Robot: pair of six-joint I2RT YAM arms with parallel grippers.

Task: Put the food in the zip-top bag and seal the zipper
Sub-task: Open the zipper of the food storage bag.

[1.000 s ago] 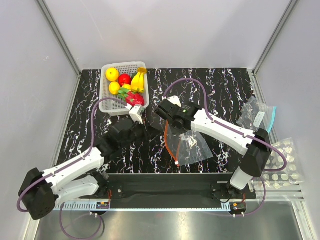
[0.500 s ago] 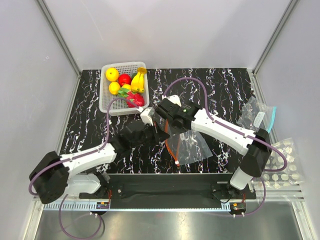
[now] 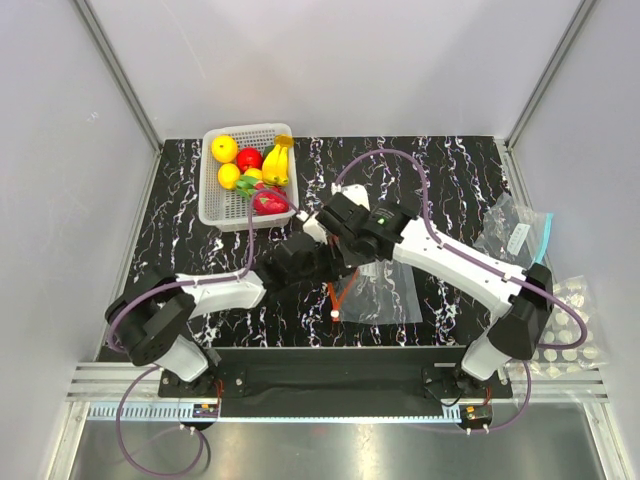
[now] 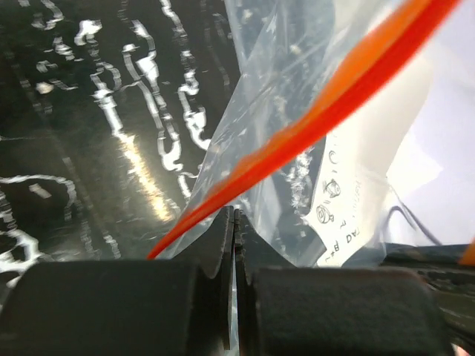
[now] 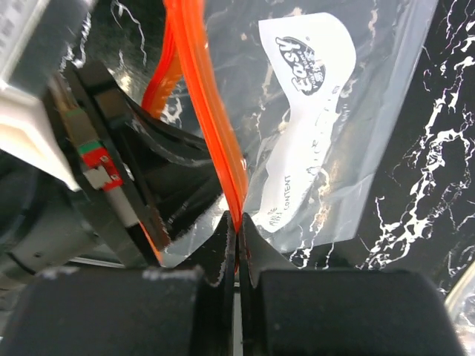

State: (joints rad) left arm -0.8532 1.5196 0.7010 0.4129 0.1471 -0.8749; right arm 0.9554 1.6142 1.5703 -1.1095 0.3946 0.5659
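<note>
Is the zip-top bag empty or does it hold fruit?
Empty of fruit: the zip-top bag shows only its label; the fruits lie in the basket.

The flat black table top (image 3: pixel 450 170) carries white marble-like veining. The white mesh plastic basket (image 3: pixel 222 214) holds round yellow toy fruits (image 3: pixel 224 148), a round red toy fruit (image 3: pixel 249 158), a yellow toy banana bunch (image 3: pixel 277 165) and a pink-red toy dragon fruit (image 3: pixel 270 201) with green leaves. The clear floppy plastic zip-top bag (image 3: pixel 385 295) has a thin red-orange zipper strip (image 5: pixel 211 111) and a white label (image 5: pixel 308 59), its print seemingly black.
</note>
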